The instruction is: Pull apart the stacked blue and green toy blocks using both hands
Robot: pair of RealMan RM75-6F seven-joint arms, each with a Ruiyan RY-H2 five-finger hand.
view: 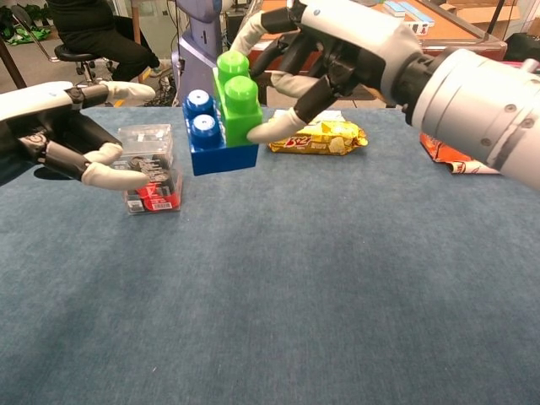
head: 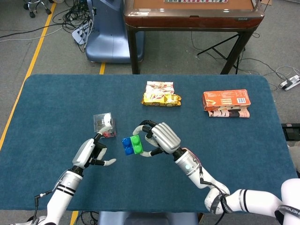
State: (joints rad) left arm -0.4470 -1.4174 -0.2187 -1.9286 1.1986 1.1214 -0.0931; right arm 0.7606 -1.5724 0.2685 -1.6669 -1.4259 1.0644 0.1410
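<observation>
Right robot hand (head: 161,137) grips the green plastic toy block (view: 234,97), its thumb under the block's lower right edge and its other fingers curled over the top and back, so the stacked pair hangs in the air above the worktop. That green block sits pressed onto the right half of the blue plastic toy block (view: 211,143), whose two round studs stand bare on its left half. In the chest view the stack is in the upper middle of the frame, tilted slightly; in the head view it lies just left of centre, between the two hands.

Left robot hand (view: 63,135) holds nothing. Its fingers are spread, thumb and forefinger reaching toward the right, and it is near the blue block but apart from it. In the chest view it enters from the left edge, its lower fingertip passing in front of the clear plastic box with red and black contents (view: 150,169). Whether it touches that box cannot be told. In the head view the box stands on the worktop just above the left hand.

On the blue cloth-covered worktop (head: 56,108), well apart from the hands, a yellow and white snack packet (head: 161,93) lies in the upper middle of the head view. An orange cardboard box (head: 226,100) lies at the upper right, on top of a second flat package.
</observation>
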